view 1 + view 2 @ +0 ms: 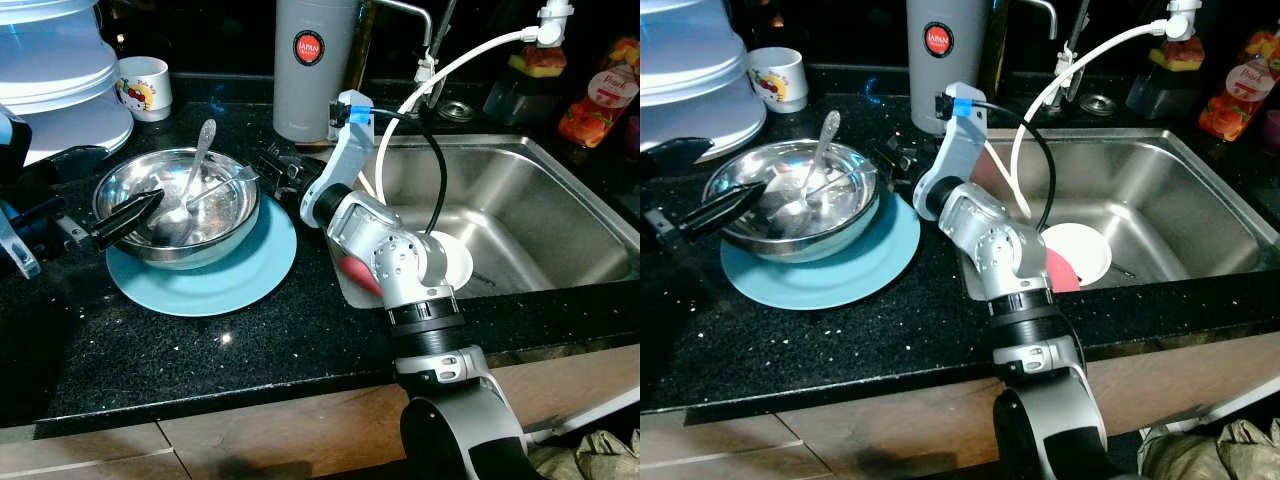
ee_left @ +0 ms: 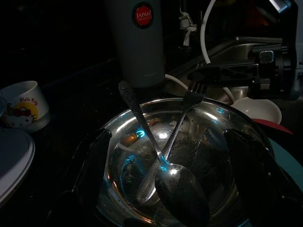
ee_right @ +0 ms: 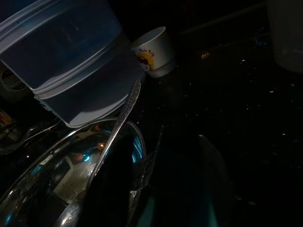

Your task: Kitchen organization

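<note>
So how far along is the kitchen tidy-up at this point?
Early. The steel bowl with a spoon and a fork sits stacked on the blue plate. The left hand straddles its rim; the right hand is at the far side. The white dish waits in the sink.

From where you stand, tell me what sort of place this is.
A home kitchen, most likely: a stainless sink set in a black countertop, a steel bowl holding a spoon and a fork on a blue plate.

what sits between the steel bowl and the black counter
A light blue plate lies under the steel bowl, on the black counter, seen in the left eye view.
</note>
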Controlling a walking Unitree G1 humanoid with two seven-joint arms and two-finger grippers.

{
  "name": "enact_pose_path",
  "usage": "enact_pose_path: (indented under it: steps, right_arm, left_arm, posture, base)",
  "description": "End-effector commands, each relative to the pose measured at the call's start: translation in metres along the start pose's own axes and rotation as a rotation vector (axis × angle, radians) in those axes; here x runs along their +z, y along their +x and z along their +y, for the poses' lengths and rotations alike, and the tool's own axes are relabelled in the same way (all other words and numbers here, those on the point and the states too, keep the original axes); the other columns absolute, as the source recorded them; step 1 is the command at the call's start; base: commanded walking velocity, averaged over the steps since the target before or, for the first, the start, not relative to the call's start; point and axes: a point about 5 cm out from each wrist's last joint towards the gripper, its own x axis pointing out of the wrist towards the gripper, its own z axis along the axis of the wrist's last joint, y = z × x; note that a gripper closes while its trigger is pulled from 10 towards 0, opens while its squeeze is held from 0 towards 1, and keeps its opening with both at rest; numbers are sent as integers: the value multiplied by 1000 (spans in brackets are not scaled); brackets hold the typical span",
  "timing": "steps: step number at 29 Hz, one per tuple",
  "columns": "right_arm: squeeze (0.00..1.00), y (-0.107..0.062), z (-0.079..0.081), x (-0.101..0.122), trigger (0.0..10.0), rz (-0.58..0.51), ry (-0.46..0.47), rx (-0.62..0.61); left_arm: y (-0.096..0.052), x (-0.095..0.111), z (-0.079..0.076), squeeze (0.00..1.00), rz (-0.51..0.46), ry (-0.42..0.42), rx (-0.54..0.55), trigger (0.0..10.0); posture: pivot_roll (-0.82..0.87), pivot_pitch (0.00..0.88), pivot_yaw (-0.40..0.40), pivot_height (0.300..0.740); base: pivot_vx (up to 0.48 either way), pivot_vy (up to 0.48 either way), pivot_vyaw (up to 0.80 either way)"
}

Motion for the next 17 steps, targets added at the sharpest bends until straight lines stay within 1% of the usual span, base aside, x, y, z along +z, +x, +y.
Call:
enact_pose_path:
  steps: [1,17]
  right_arm:
    - [0,-1,-3,-1,0,-10,-2,-18]
    - [0,-1,-5,3,0,-36,-12,-28]
  left_arm:
    - [1,3,-2,0,8,17,-23,10000]
    - [1,4,0,0,2,29,-22,10000]
  posture:
    - [65,130,-108,740]
    - [67,113,-107,740]
  base:
    - [0,0,0]
    - [0,0,0]
